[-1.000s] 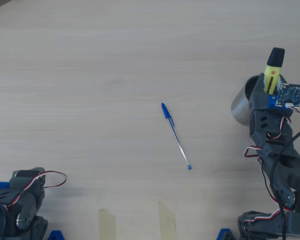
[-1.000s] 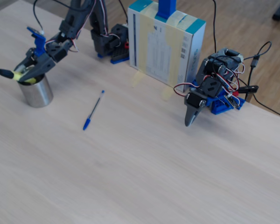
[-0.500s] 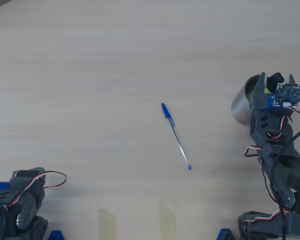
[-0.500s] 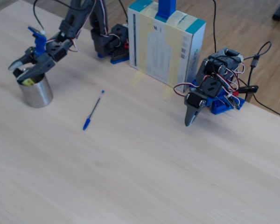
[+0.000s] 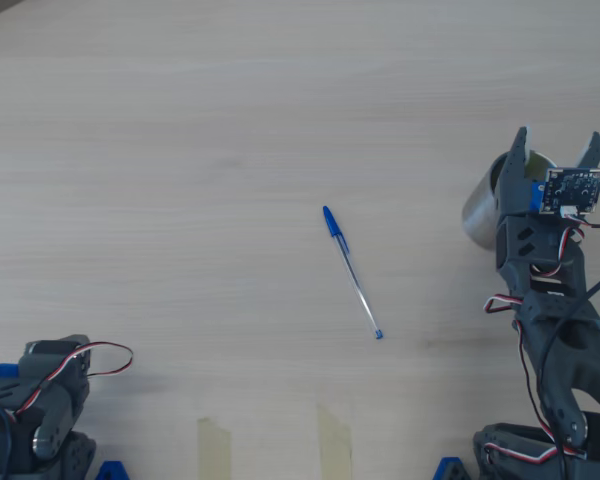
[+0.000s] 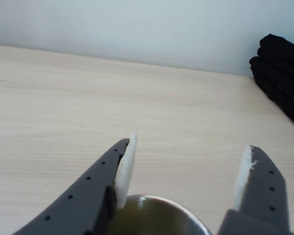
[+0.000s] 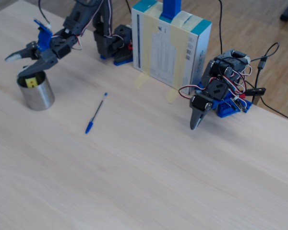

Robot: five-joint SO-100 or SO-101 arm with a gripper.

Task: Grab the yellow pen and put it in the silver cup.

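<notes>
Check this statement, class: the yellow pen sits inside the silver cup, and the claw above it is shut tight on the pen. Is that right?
Not quite. The yellow pen does sit inside the silver cup, but the claw above it is open and holds nothing. The wrist view shows its fingers spread wide over the cup's rim, with bare table between them.

Setting: hobby robotics workbench or lab | Evidence: pale wood tabletop (image 7: 149,182) with two small servo arms (image 7: 216,91) clamped along its far edge, loose wiring, taped-down cardboard box (image 7: 170,45) as camera stand | Beyond: wood floor (image 7: 259,28)
</notes>
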